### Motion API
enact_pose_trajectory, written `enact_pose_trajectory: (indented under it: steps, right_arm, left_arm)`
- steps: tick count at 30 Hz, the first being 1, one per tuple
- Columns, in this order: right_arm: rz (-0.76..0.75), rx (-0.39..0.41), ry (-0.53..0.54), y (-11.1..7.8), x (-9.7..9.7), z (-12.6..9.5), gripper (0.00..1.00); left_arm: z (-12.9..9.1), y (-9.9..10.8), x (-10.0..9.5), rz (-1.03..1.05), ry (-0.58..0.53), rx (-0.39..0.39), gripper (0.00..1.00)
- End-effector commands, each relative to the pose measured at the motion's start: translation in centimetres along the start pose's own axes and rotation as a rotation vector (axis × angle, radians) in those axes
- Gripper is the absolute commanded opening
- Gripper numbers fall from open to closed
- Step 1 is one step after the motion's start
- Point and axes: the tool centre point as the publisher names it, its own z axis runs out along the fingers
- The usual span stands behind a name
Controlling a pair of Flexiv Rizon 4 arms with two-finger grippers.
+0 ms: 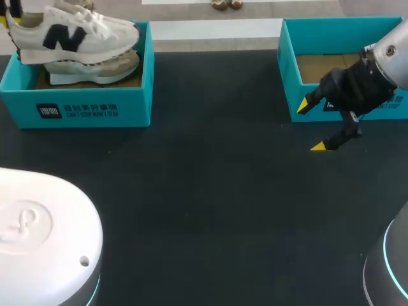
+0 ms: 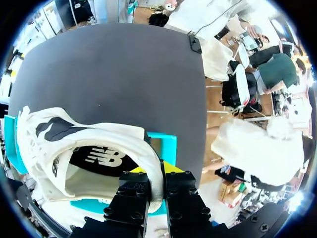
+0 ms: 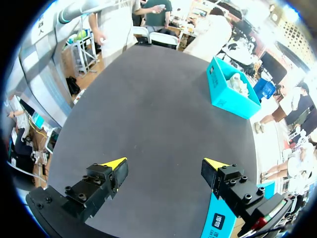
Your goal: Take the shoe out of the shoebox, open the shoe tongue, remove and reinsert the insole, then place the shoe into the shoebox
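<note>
A white shoe [image 1: 73, 33] with a black letter on its side hangs just above the left teal shoebox [image 1: 83, 108]. My left gripper [image 1: 6, 19] is at its heel end, mostly out of the head view. In the left wrist view the left gripper [image 2: 156, 171] is shut on the heel collar of the shoe [image 2: 84, 144], with the shoebox [image 2: 167, 145] below it. A second shoe [image 1: 102, 65] lies in the box under the lifted one. My right gripper [image 1: 312, 126] stands open over bare table with nothing between its fingers; the right wrist view shows the right gripper [image 3: 165, 164] the same way.
A second teal box [image 1: 290, 70] with a brown floor stands at the back right, just behind my right gripper. It appears beside the gripper as the second box [image 3: 216, 219]. The left shoebox [image 3: 229, 94] lies far ahead. The dark table [image 1: 210, 204] stretches between.
</note>
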Motion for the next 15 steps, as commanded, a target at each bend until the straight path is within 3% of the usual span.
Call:
enact_pose_trajectory:
  steps: [1,10,15]
  right_arm:
    - [0.000,0.002,0.000,0.0,0.0,0.1,1.00]
    - [0.000,0.002,0.000,0.0,0.0,0.1,1.00]
    - [0.000,0.002,0.000,0.0,0.0,0.1,1.00]
  left_arm:
    - [-0.8,-7.4,-2.0,0.000,0.037,-0.135,0.00]
    - [-1.6,-16.1,-7.8,0.059,0.007,-0.109,0.00]
    - [-1.6,-16.8,-8.3,0.078,0.005,-0.112,0.00]
